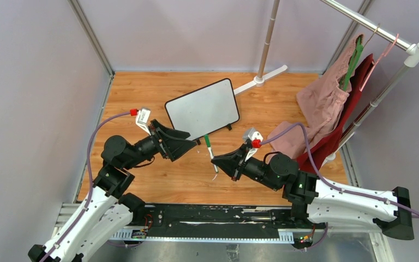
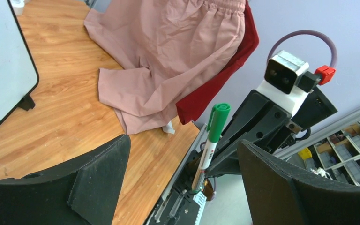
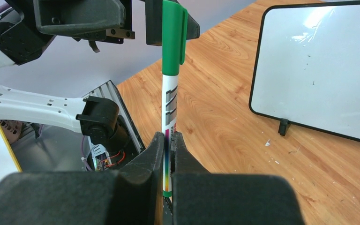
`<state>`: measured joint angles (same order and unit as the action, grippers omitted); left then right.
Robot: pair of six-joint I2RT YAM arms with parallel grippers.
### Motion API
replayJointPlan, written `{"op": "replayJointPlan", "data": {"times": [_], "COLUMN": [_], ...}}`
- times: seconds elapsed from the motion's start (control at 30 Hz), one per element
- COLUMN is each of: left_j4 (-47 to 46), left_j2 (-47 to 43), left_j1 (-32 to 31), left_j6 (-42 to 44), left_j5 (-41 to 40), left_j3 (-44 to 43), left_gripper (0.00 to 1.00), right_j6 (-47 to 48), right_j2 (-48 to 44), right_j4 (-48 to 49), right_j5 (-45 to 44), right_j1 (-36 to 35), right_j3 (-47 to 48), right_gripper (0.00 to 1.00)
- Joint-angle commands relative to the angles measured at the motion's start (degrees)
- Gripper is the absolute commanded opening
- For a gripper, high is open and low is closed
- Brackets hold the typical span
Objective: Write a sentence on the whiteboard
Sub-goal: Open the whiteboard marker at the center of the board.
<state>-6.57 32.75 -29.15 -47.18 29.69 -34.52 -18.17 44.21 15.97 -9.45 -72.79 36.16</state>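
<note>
At 6 o'clock in the top view, the right fingers (image 1: 214, 162) are clamped on the lower barrel of a green marker (image 1: 210, 153). In the right wrist view we see both of them pressed against the barrel with no gap. The marker's green cap is fitted, and the cap end points toward 12 o'clock, away from the right wrist.

The left fingers (image 1: 193, 140) sit at 9 o'clock of the cap, spread wide and holding nothing. In the left wrist view the marker stands in the gap between them, further out. Neither finger touches it. Both sets of fingers hover above the wooden worktop (image 1: 142, 180).

Beyond the marker, at 12 o'clock of it, the whiteboard (image 1: 202, 106) stands on the worktop on its small black feet, skewed to the worktop edges. Its face shows plain white with a few faint specks.

At 2 o'clock of the whiteboard and apart from it, a pink garment (image 1: 322, 103) hangs from a rack and trails onto the worktop. A red garment (image 1: 357, 95) hangs just behind it. At the far edge, the upright pole (image 1: 267, 38) of a stand rises at 1 o'clock of the whiteboard
</note>
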Motion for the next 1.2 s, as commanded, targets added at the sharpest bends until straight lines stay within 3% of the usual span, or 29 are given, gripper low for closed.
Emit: {"op": "replayJointPlan", "data": {"times": [0.0, 0.6, 0.87, 1.17], "left_j4": [-3.22, -4.32, -4.88, -4.94], "left_j2": [0.97, 3.84, 3.92, 3.85], "left_j1": [-0.64, -2.9, -3.43, -4.04], "left_j6": [-1.05, -1.3, -1.77, -2.08], "left_j5": [2.74, 3.03, 2.51, 2.3], "left_j3": [-2.99, -4.48, -4.68, -4.76], "left_gripper": [0.88, 0.71, 0.48, 0.45], "right_j6": [0.15, 0.09, 0.5, 0.41], "right_j2": [1.38, 7.05, 7.43, 8.19], "right_j4": [3.45, 5.86, 5.39, 5.64], "right_j5": [0.51, 2.08, 1.63, 1.87], "right_j1": [-1.12, -1.82, -1.91, -1.99], "right_j3": [2.88, 5.72, 5.95, 6.18], "right_gripper": [0.0, 0.0, 0.0, 0.0]}}
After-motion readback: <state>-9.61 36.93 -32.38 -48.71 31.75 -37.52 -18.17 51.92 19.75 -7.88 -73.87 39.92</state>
